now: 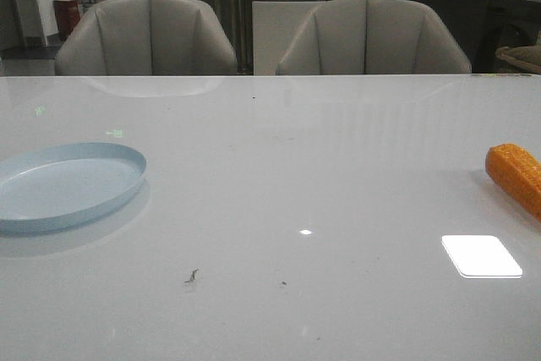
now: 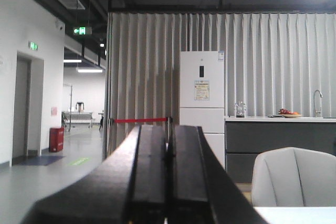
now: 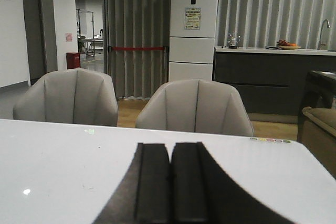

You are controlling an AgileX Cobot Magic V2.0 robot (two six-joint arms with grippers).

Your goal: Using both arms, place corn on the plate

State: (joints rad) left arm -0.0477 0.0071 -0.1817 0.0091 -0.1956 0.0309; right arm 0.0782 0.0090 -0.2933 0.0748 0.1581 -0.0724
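The orange corn (image 1: 516, 177) lies on the white table at the far right edge of the front view, partly cut off by the frame. The pale blue plate (image 1: 59, 185) sits empty at the table's left side. Neither arm shows in the front view. My left gripper (image 2: 169, 129) is shut and empty, raised and pointing level at the room beyond the table. My right gripper (image 3: 170, 148) is shut and empty, pointing over the table top toward the chairs. Corn and plate do not show in either wrist view.
Two grey chairs (image 1: 148, 35) (image 1: 372, 38) stand behind the table's far edge. A bright light reflection (image 1: 480, 255) lies on the table near the corn. Small dark specks (image 1: 192, 276) lie near the front. A white fridge (image 3: 193, 24) and a dark counter stand behind.
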